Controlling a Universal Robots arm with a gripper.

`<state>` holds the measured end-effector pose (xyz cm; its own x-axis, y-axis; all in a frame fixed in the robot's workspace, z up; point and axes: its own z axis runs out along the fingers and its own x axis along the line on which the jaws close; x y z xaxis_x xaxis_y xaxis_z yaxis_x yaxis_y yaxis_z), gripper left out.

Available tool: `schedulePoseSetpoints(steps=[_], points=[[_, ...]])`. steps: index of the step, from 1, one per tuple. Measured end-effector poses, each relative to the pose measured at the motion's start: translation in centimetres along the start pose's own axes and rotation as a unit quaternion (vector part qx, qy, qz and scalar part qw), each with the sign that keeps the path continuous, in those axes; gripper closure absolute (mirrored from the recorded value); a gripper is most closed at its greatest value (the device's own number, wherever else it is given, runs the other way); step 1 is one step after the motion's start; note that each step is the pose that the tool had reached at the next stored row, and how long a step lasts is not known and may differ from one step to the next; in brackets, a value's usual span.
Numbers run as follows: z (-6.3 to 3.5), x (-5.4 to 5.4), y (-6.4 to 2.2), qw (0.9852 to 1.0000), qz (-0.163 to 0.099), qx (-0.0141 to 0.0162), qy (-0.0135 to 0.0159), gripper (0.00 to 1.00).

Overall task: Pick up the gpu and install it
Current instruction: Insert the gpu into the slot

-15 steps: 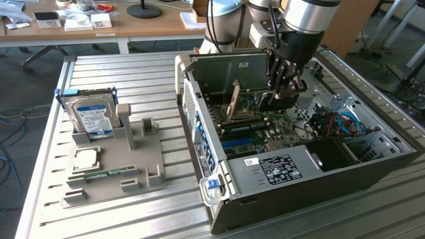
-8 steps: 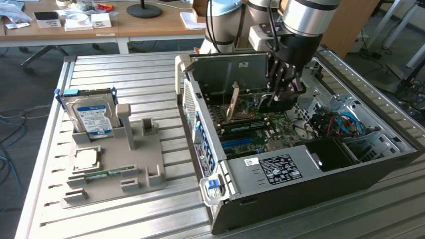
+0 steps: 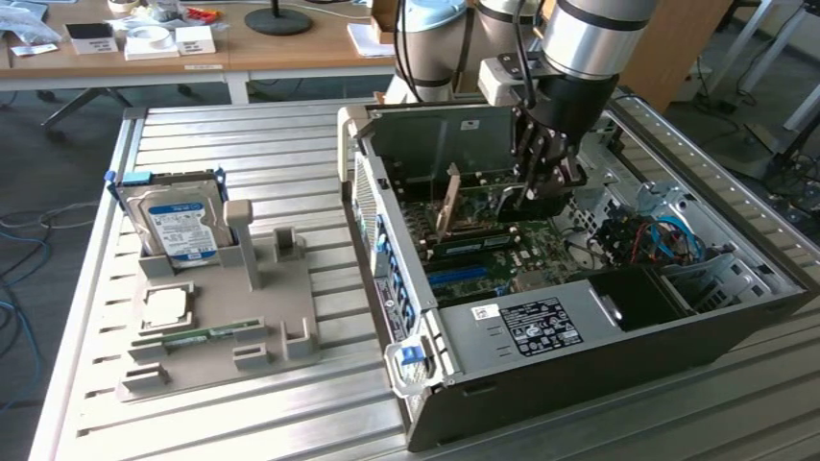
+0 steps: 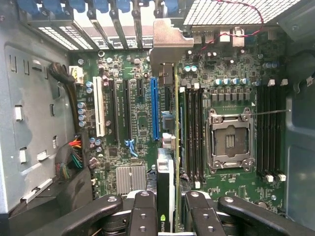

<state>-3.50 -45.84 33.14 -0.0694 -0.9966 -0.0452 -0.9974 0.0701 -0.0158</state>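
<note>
The gpu (image 3: 451,204) stands on edge inside the open computer case (image 3: 577,384), over the motherboard (image 4: 128,147). In the wrist view it runs edge-on as a thin card (image 4: 175,128) with its silver bracket (image 4: 170,44) at the case's rear slot openings. It lies close beside the long blue slot (image 4: 155,108); whether it is seated in a slot I cannot tell. My gripper (image 3: 541,187) reaches down into the case and is shut on the card's near end, with one black finger (image 4: 145,214) on each side of it.
On the exterior view's left, a grey holder (image 3: 218,317) on the slatted table carries the blue-labelled hard drive (image 3: 180,226), a square processor (image 3: 167,307) and a green memory stick (image 3: 199,336). Inside the case are an empty processor socket (image 4: 230,140), cables (image 3: 654,240) and drive bays.
</note>
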Motion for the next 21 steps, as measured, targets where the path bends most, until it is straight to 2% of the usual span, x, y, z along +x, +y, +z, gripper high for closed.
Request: schedulePoseSetpoints(steps=[21], points=[[0.58,0.02,0.01,1.0,0.0,0.0001,-0.0002,0.73]])
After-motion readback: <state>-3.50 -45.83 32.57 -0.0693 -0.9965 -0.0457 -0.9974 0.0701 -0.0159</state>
